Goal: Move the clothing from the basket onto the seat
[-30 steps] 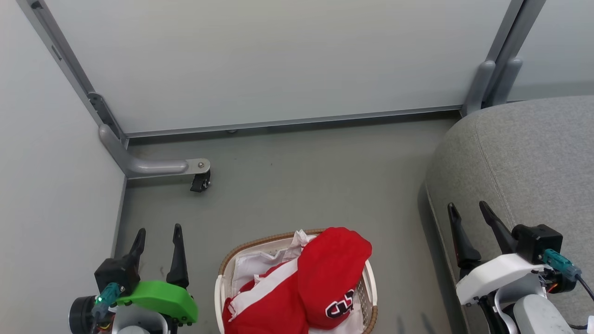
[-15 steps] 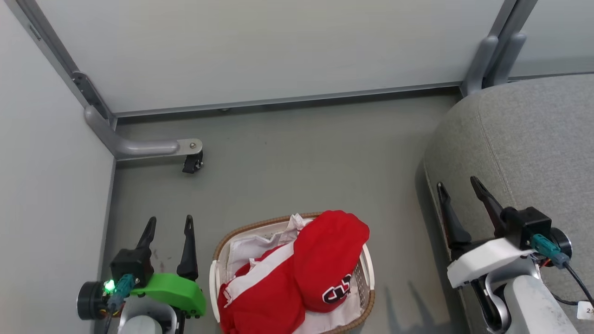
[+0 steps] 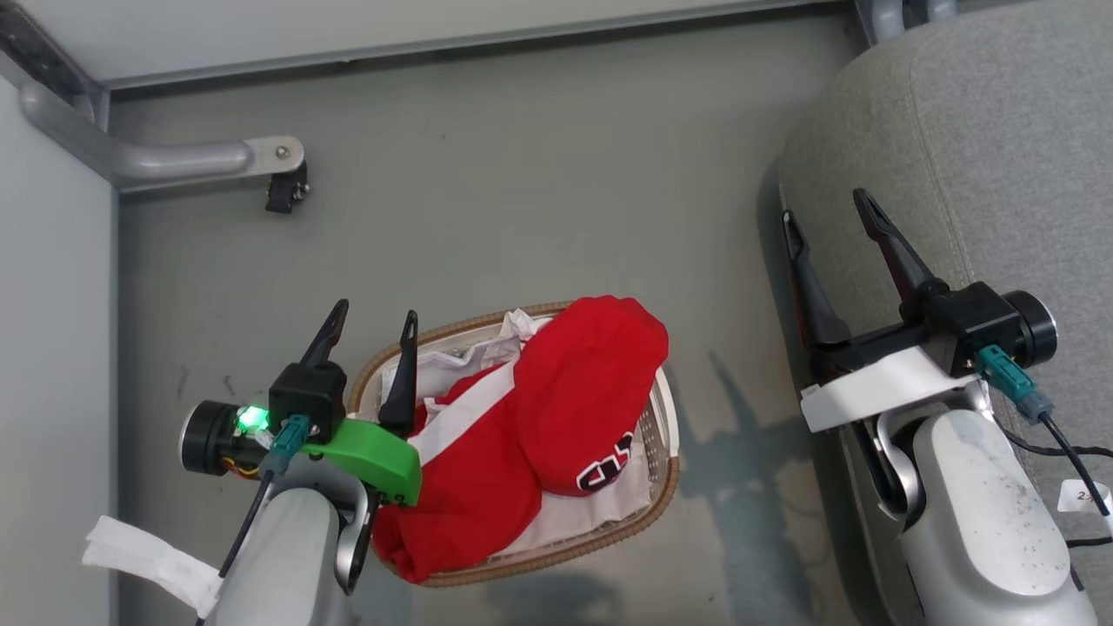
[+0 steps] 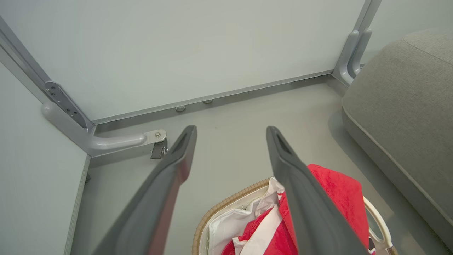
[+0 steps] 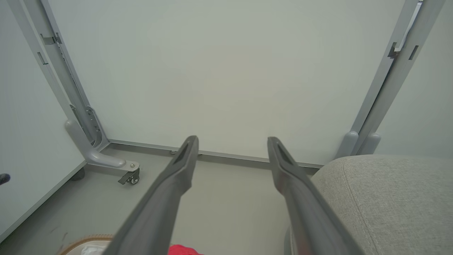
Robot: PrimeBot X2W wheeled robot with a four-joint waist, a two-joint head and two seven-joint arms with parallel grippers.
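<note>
The clothing (image 3: 556, 409), bright red with white stripes and a black-and-white letter patch, is heaped in the oval basket (image 3: 609, 539) on the grey floor. My left gripper (image 3: 375, 311) is open above the basket's left rim, its right finger over the red fabric, holding nothing. The left wrist view has that gripper (image 4: 231, 128) spread wide, with the clothing (image 4: 339, 184) and the basket (image 4: 219, 209) below. Off to the right, my right gripper (image 3: 823, 205) is open and empty over the edge of the grey seat (image 3: 1000, 130). The right wrist view shows it (image 5: 232, 139) beside the seat (image 5: 389, 198).
Pale partition panels close off the back and left. A grey metal foot with a black caster (image 3: 283, 187) juts onto the floor at the back left. A white liner sheet (image 3: 600, 513) lies under the clothing. Bare floor separates basket and seat.
The head camera has tilted down, so the whole scene has slid up. Both arms have reached forward; the left gripper now hangs over the basket's left rim. Both stay open.
</note>
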